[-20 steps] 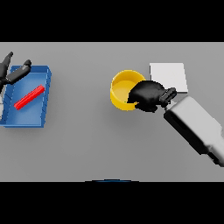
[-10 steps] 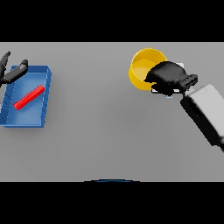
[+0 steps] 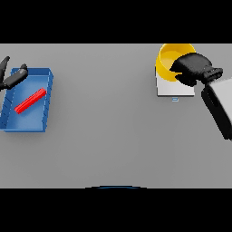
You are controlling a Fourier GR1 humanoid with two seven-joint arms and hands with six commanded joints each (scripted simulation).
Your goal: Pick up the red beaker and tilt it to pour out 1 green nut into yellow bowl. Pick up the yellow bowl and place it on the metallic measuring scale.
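Note:
My right hand (image 3: 192, 69) grips the near right rim of the yellow bowl (image 3: 168, 59) at the far right of the table. The bowl is over the far part of the metallic measuring scale (image 3: 167, 88), a pale square plate; whether it touches the plate I cannot tell. My left hand (image 3: 11, 78) shows at the far left edge, fingers relaxed and holding nothing, over the blue tray's far left corner. No green nut shows.
A blue tray (image 3: 41, 124) lies at the left with the red beaker (image 3: 30, 100) lying diagonally inside it. My right forearm (image 3: 219, 106) comes in from the right edge.
My right hand has carried the yellow bowl away from me and to the right, from beside the scale to over it. The left hand has stayed put.

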